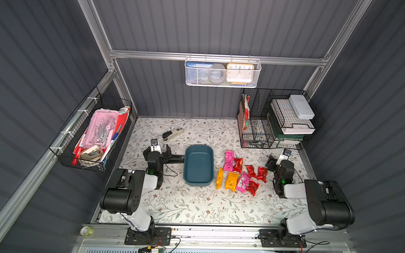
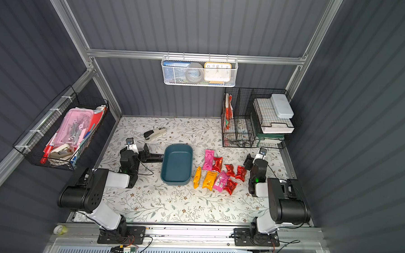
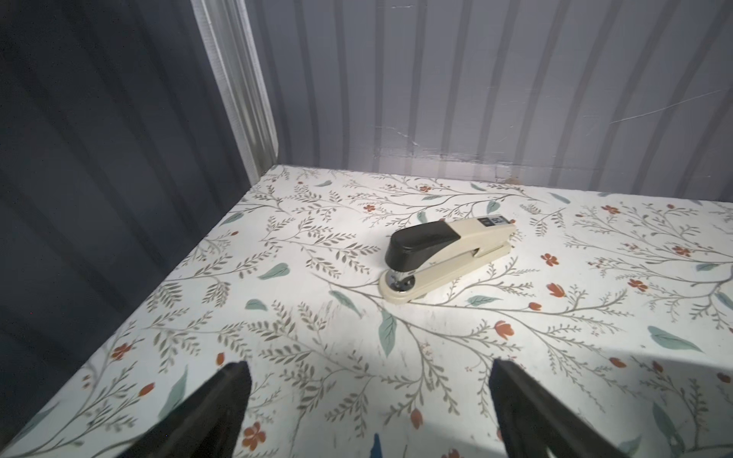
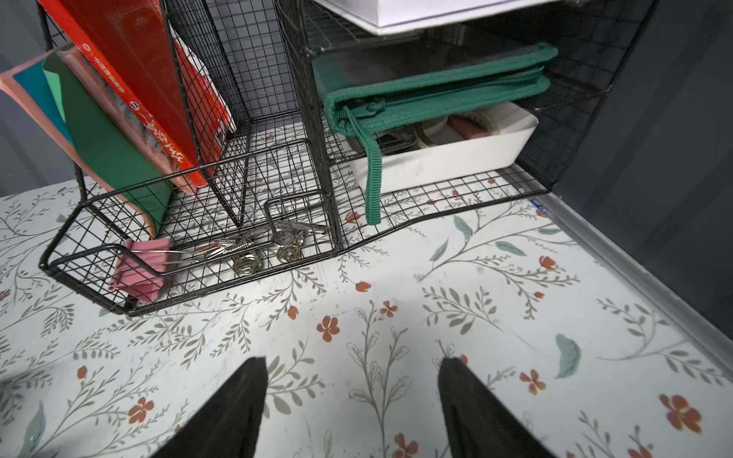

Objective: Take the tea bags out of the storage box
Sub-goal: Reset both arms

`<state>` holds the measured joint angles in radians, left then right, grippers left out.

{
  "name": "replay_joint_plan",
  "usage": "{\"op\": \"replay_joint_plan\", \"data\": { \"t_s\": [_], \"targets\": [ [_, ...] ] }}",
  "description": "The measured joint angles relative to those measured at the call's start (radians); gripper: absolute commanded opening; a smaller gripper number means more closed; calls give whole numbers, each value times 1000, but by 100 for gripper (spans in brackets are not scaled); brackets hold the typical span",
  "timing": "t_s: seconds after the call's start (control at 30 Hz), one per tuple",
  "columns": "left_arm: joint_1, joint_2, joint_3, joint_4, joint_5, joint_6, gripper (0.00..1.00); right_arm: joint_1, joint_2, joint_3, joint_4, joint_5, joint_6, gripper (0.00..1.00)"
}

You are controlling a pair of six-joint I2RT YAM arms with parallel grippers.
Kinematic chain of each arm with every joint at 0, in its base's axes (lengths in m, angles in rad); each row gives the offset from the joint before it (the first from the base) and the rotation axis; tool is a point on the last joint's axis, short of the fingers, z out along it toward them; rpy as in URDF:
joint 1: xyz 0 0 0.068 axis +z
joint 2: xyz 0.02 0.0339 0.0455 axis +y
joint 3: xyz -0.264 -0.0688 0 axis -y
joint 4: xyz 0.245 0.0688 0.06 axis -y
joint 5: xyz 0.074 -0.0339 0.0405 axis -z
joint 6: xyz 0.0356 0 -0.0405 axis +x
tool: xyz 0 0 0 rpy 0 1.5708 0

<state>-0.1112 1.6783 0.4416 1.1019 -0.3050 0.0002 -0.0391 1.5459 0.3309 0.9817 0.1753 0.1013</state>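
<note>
Here, we see the storage box [image 1: 198,165] in the middle of the flowered surface [image 1: 193,206], a shallow dark teal tray with rounded corners, and in both top views its floor is bare. All eight tea bags [image 1: 231,181] lie out on the surface just beside the box's right long wall, clustered between it and the right arm. There are four crinkly red sachets, two orange-yellow ones and two longer pink ones, all shiny foil, some touching or overlapping. The right hand [image 4: 354,361] stands near the red sachets on the side away from the box, but it points toward the wire rack [image 4: 331,178]. Its jaws are spread with only patterned surface between them. In that rack we find a pink binder clip [image 4: 139,273] beside some metal clips, upright red and green booklets, and a green pouch [image 4: 428,91] lying over a white tray [image 4: 444,154]. The left hand [image 3: 369,365] is on the opposite side of the box, jaws spread wide and holding nothing, facing a beige stapler [image 3: 444,253] that lies well apart from the tea bags. A white mesh basket [image 1: 222,72] on the back rail holds a clock [image 1: 240,72], and a black wire basket [image 1: 90,136] on the left wall holds a pink case [image 1: 103,125] and pens.
</note>
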Motion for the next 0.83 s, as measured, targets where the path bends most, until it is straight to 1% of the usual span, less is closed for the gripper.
{"op": "replay_joint_plan", "data": {
  "t_s": [0.1, 0.47, 0.83],
  "targets": [
    [0, 35, 6, 0, 13, 4, 99, 0, 0, 2, 0, -7, 2, 99],
    [0, 34, 18, 23, 14, 3, 99, 1, 7, 10, 12, -45, -8, 99],
    [0, 34, 18, 23, 14, 3, 99, 9, 13, 29, -12, -49, -16, 99]
  ]
}}
